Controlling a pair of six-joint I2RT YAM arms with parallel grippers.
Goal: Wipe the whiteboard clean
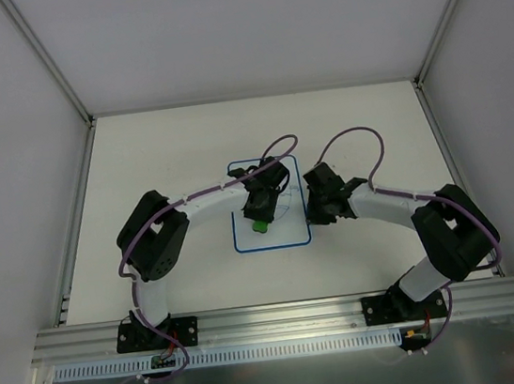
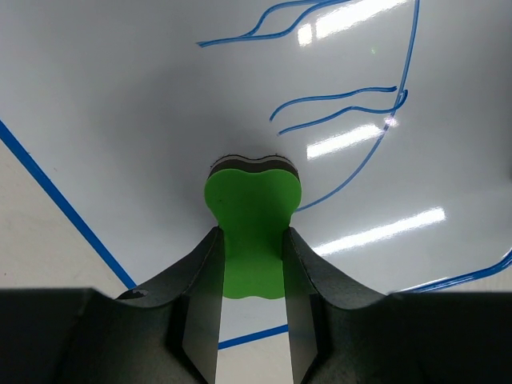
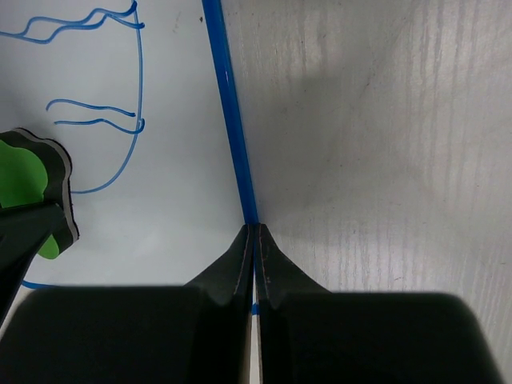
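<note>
The whiteboard [image 1: 286,234] lies flat at the table's middle, white with a thin blue border. Blue wavy lines and an arc [image 2: 344,108] are drawn on it; the same scribbles [image 3: 104,120] show in the right wrist view. My left gripper [image 2: 252,240] is shut on a green eraser block [image 2: 252,208], which sits low over the board [image 2: 120,96] next to the scribbles. The eraser [image 1: 258,226] shows as a green spot in the top view. My right gripper [image 3: 254,230] is shut and empty, its tips over the board's right blue edge [image 3: 232,136].
Bare pale tabletop [image 3: 376,144] lies right of the board. White walls with metal frame posts [image 1: 51,67] surround the table. An aluminium rail [image 1: 283,316] runs along the near edge under both arm bases.
</note>
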